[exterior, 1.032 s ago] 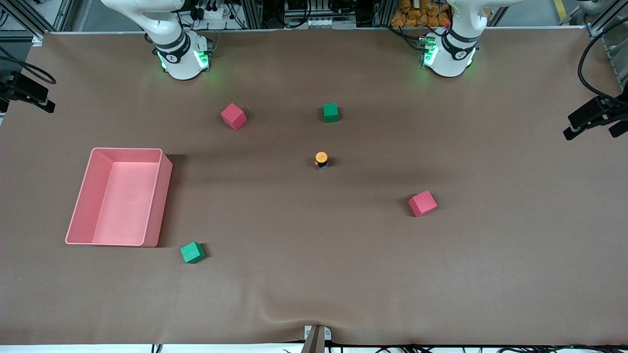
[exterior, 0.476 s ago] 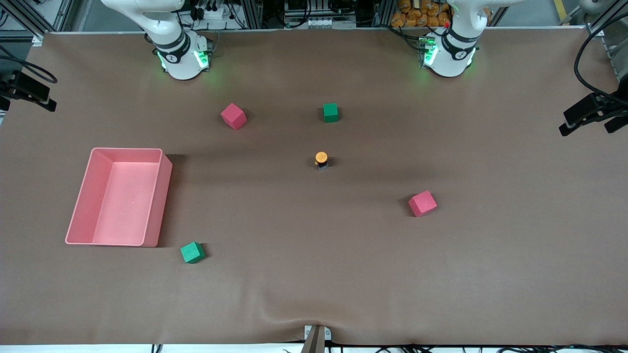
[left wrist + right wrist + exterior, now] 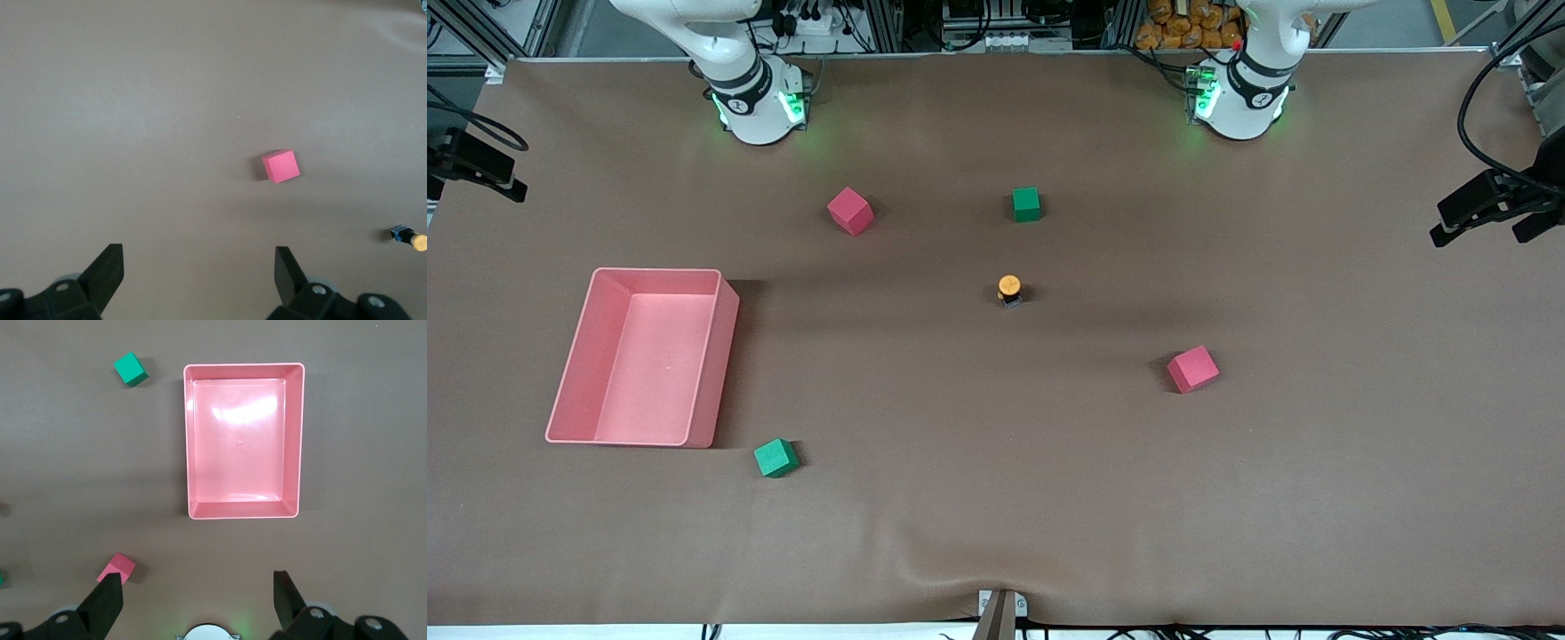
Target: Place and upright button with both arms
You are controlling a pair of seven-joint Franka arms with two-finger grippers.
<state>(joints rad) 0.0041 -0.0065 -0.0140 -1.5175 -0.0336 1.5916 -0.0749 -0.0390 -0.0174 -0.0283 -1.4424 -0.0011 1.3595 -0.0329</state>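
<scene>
The button (image 3: pixel 1009 290) is small, with a round orange cap over a black body, and sits alone on the brown mat near the table's middle. It also shows at the edge of the left wrist view as the button (image 3: pixel 409 237). My left gripper (image 3: pixel 199 260) hangs open and empty, high over the left arm's end of the table (image 3: pixel 1478 236), well away from the button. My right gripper (image 3: pixel 199 587) is open and empty too, high over the mat between its own base and the pink tray. Neither gripper touches anything.
A pink tray (image 3: pixel 658 270) lies empty toward the right arm's end. One pink cube (image 3: pixel 1192 369) and one green cube (image 3: pixel 775 458) lie nearer the camera than the button. Another pink cube (image 3: pixel 850 211) and a green cube (image 3: pixel 1026 204) lie nearer the arm bases.
The left gripper has drifted slightly inward over its end of the table. The button, cubes and tray have not moved, and both grippers stay open.
</scene>
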